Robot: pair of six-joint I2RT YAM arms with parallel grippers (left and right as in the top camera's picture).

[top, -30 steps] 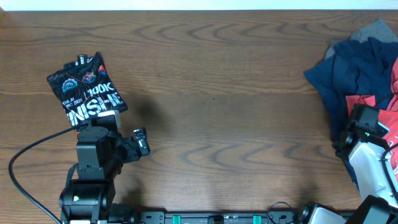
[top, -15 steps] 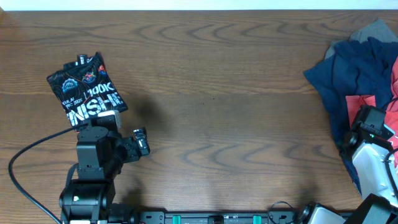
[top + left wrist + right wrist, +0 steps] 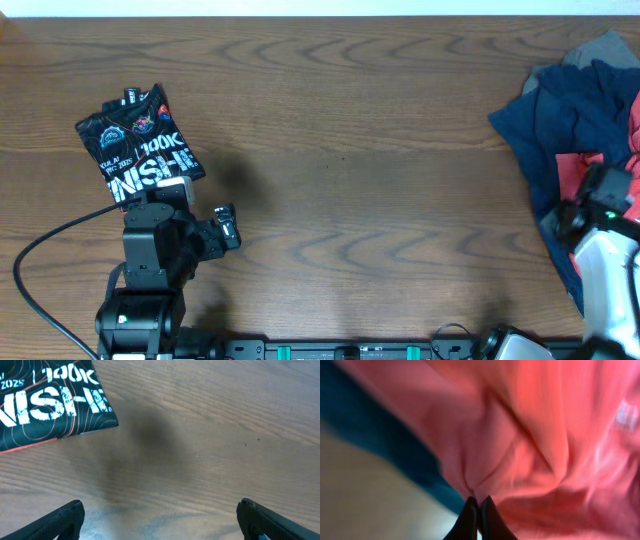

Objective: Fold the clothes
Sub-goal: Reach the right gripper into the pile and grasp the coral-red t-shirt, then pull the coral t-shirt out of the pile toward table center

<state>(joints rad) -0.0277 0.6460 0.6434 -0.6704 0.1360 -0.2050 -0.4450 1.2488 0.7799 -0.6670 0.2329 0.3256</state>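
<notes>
At the table's right edge lies a heap of clothes: a navy shirt (image 3: 570,115), a coral-red shirt (image 3: 577,170) (image 3: 530,435) and a bit of grey (image 3: 603,47). My right gripper (image 3: 480,502) is shut, pinching a fold of the coral-red shirt, with navy cloth (image 3: 385,445) to its left. A folded black printed shirt (image 3: 140,145) (image 3: 50,400) rests at the far left. My left gripper (image 3: 160,507) hovers open over bare wood just below that black shirt, nothing between its fingers (image 3: 65,517).
The wooden table (image 3: 350,150) runs from the black shirt to the heap. A black cable (image 3: 45,245) loops at the left by the left arm's base (image 3: 140,320). The right arm (image 3: 610,265) stands over the heap's near edge.
My right gripper has closed on the coral-red fabric and risen a little. The left arm and black shirt have not moved.
</notes>
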